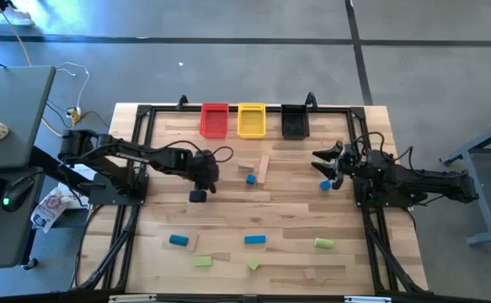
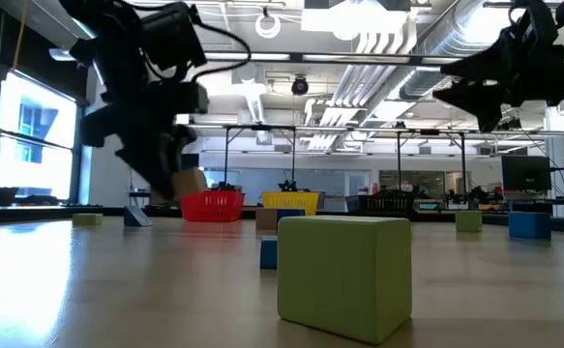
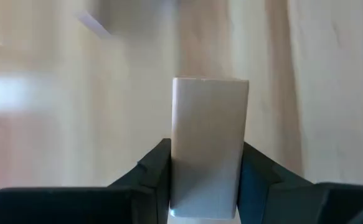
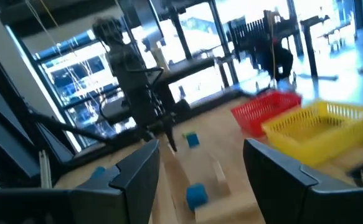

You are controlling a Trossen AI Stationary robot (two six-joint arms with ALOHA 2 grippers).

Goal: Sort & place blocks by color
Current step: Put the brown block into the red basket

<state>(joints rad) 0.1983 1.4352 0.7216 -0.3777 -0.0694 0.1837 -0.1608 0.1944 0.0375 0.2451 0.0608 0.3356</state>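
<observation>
My left gripper point(image 1: 200, 183) hangs left of the table's middle, shut on a pale wood block point(image 3: 210, 124), which also shows in the low view point(image 2: 187, 182). My right gripper point(image 1: 325, 164) stands open at the right side, held level above the table, with a blue block point(image 1: 324, 184) lying on the table just below it. Two wood bars point(image 1: 258, 167) and a blue block point(image 1: 250, 178) lie at mid-table. Toward the near edge, blue point(image 1: 178, 240), green point(image 1: 323, 243) and wood point(image 1: 310, 273) blocks lie scattered. My left gripper pinches the wood block by its two long sides point(image 3: 181, 163) between its two fingers point(image 3: 153, 165). The fingers slant down from the table's left. The block's far end point(image 3: 210, 84) juts past the fingertips. In the low view the block hangs clear of the table.
Red point(image 1: 215, 119), yellow point(image 1: 251, 119) and black point(image 1: 294, 122) bins stand in a row at the far edge. A black frame point(image 1: 141, 143) runs round the table top. A green block point(image 2: 344, 275) stands close before the low camera.
</observation>
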